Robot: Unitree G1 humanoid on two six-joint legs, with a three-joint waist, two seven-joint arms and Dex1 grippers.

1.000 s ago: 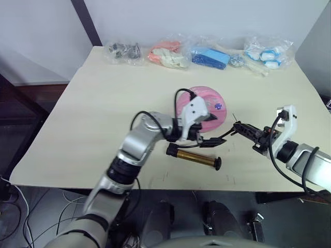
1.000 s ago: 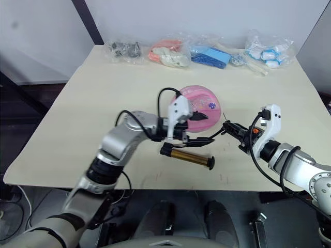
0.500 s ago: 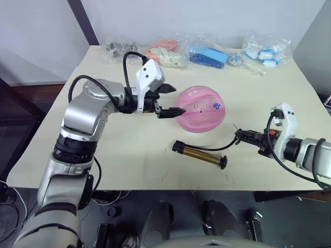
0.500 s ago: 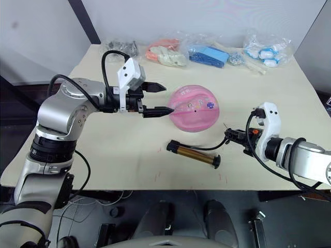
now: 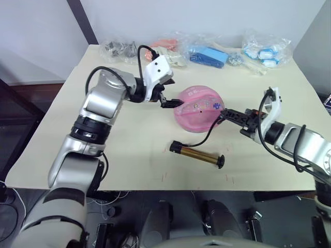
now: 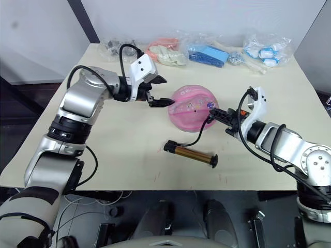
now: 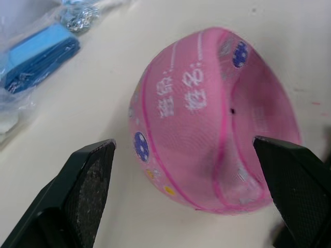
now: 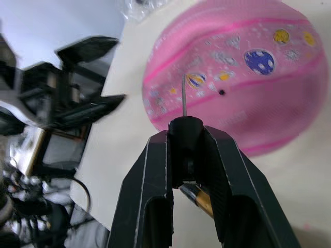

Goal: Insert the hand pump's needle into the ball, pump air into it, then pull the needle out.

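From the head views, the dented pink rubber ball point(image 5: 198, 108) is sitting mid-surface point(image 5: 103, 155), with the gold-bronze cylindrical hand pump point(image 5: 196, 154) lying nearer the robot. In the left wrist view, the left hand point(image 7: 191, 191) is hovering spread around the ball. In the right wrist view, the right hand point(image 8: 189, 150) is pinching the thin metal needle point(image 8: 184, 96), pointing beside the valve dot.

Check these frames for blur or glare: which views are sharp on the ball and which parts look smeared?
Right wrist view: the ball and needle are sharp, but the left gripper behind them is motion-smeared. Left wrist view: ball slightly smeared, the near fingers sharp. Head views: even light, slight glare on the plastic bags.
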